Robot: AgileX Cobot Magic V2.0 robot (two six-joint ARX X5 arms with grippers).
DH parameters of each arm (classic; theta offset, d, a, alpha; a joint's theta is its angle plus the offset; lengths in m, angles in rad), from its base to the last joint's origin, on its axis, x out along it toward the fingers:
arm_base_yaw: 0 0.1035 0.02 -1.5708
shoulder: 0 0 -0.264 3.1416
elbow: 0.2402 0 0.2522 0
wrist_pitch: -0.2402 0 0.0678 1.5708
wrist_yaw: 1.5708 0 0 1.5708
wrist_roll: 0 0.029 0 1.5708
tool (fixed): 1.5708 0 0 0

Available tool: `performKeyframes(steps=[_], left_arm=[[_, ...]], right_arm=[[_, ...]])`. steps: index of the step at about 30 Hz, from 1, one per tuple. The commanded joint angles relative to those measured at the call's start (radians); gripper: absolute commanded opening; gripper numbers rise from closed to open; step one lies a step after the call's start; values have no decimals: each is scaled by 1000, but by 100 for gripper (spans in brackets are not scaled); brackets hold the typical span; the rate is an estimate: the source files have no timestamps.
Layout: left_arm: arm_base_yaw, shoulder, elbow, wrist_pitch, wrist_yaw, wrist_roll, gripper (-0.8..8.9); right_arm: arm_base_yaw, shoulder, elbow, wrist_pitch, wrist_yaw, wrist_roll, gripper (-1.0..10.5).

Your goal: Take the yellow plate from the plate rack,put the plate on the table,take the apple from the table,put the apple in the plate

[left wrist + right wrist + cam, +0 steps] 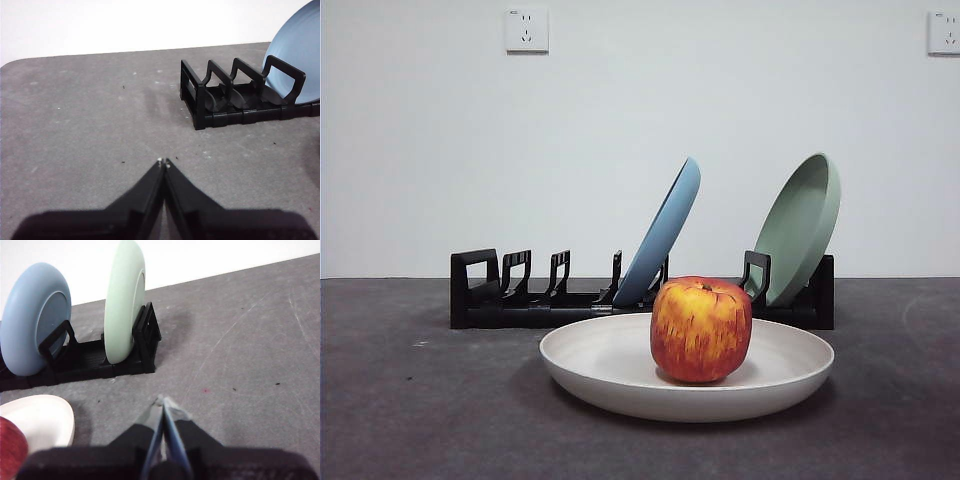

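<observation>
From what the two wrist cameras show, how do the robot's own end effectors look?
Both are matte black. The left end effector has two long jaws that taper from a broad dark base to a fine point, with small pale specks at the tips. The right end effector has the same wedge shape, but its inner faces look bluish-grey and worn near the tips. No cables or markings are visible.

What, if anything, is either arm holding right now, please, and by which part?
Nothing is held. The left tool and right tool are both shut on nothing, above bare table. The apple sits free in the plate.
</observation>
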Motion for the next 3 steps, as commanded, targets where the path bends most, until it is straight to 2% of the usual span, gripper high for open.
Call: performKeyframes(steps=[1, 3], left_arm=[[3, -3, -14, 3, -1, 8, -2], [3, -3, -14, 3, -1, 8, -2]], right_arm=[[3, -3, -13, -2, 3, 10, 1], [3, -3, -13, -2, 3, 10, 1]])
